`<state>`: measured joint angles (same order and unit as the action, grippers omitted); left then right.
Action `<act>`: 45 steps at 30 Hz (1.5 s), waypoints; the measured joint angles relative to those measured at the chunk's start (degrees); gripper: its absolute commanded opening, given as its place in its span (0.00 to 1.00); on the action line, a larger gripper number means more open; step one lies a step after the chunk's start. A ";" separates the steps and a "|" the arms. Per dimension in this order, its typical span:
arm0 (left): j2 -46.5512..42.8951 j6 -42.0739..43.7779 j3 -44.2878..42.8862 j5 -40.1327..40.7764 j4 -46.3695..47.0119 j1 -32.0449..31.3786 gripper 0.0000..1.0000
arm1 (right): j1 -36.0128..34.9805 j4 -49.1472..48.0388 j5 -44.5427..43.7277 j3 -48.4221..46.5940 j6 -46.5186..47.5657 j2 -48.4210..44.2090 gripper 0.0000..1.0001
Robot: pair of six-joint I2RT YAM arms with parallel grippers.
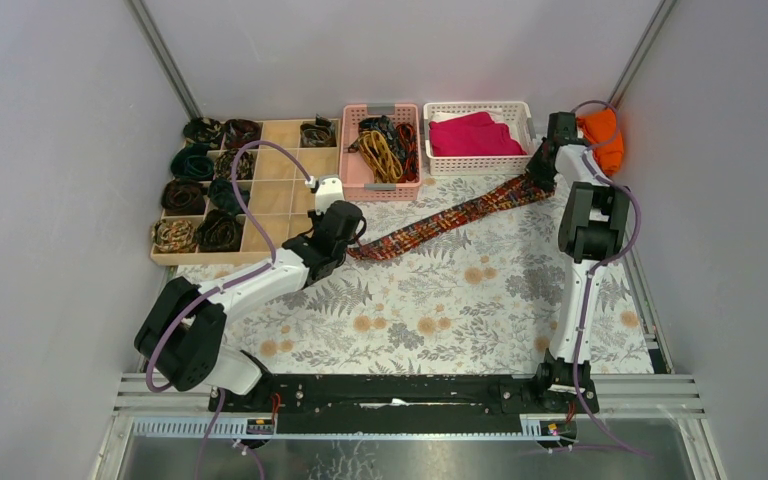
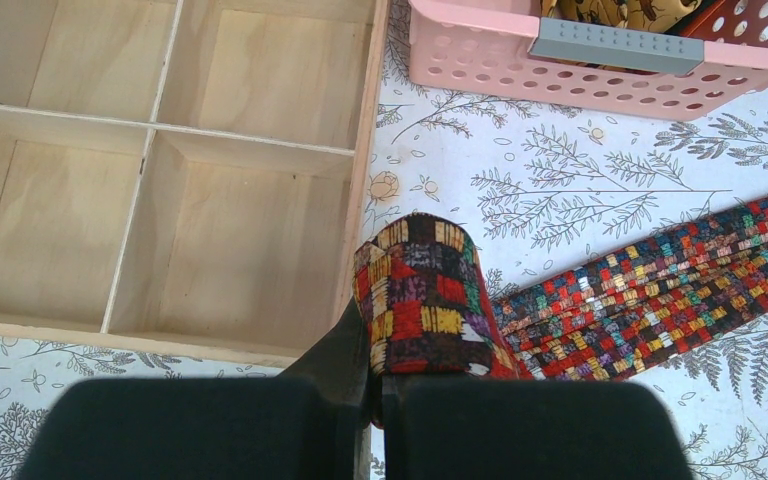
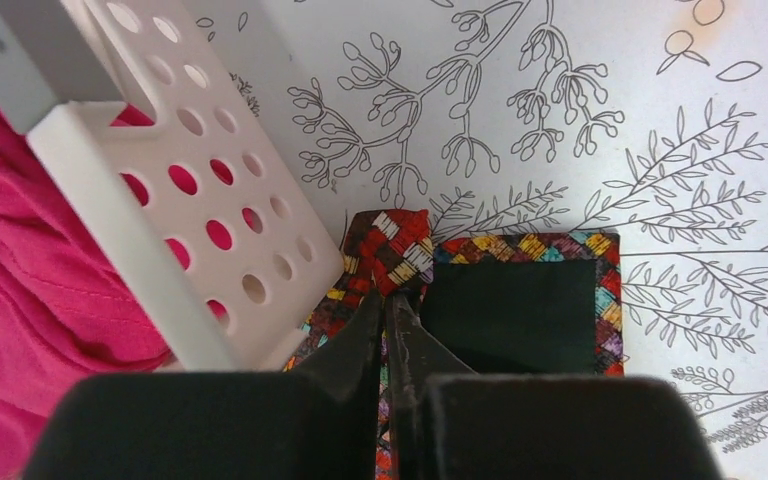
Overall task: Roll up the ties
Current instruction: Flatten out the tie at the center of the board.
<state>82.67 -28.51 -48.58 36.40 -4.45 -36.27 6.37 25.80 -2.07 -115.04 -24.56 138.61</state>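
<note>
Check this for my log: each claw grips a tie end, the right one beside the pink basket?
Wrong basket: the right claw is beside the white basket, as the right wrist view shows. It and the left claw each grip a tie end.

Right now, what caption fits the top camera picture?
Left gripper and right gripper stretch a patchwork tie between them.

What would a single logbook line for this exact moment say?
tie: stretched out, mostly unrolled | left gripper: shut on tie, near end folded over | right gripper: shut on tie, far end beside white basket
</note>
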 measured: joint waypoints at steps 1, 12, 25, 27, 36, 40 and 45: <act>0.00 0.00 0.00 0.02 0.00 0.00 0.00 | 0.00 -0.70 0.11 0.46 -0.28 -0.02 0.00; 0.00 0.07 0.00 0.02 0.00 0.00 0.00 | -0.04 -8.15 0.07 11.45 -0.92 -6.80 0.00; 0.00 0.15 -0.02 0.04 -0.02 0.00 0.00 | -0.17 -5.55 -2.47 12.61 0.87 -9.81 0.22; 0.00 0.15 -0.02 0.04 -0.02 0.00 0.00 | -0.17 -4.28 -2.99 12.61 1.44 -9.81 0.22; 0.00 0.17 0.00 0.02 -0.04 0.00 0.00 | -0.17 -3.37 -2.71 12.61 2.03 -9.81 0.29; 0.00 0.17 0.00 0.02 -0.04 0.00 0.00 | -0.17 -3.37 -1.86 12.59 2.03 -9.79 0.27; 0.00 0.17 -0.02 0.02 -0.07 0.00 0.00 | -0.20 -3.43 -1.33 11.80 1.97 -8.63 0.25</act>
<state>82.67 -28.34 -48.60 36.42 -4.51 -36.27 6.17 22.37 -3.40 -103.24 -22.59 129.97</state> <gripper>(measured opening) 0.044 0.256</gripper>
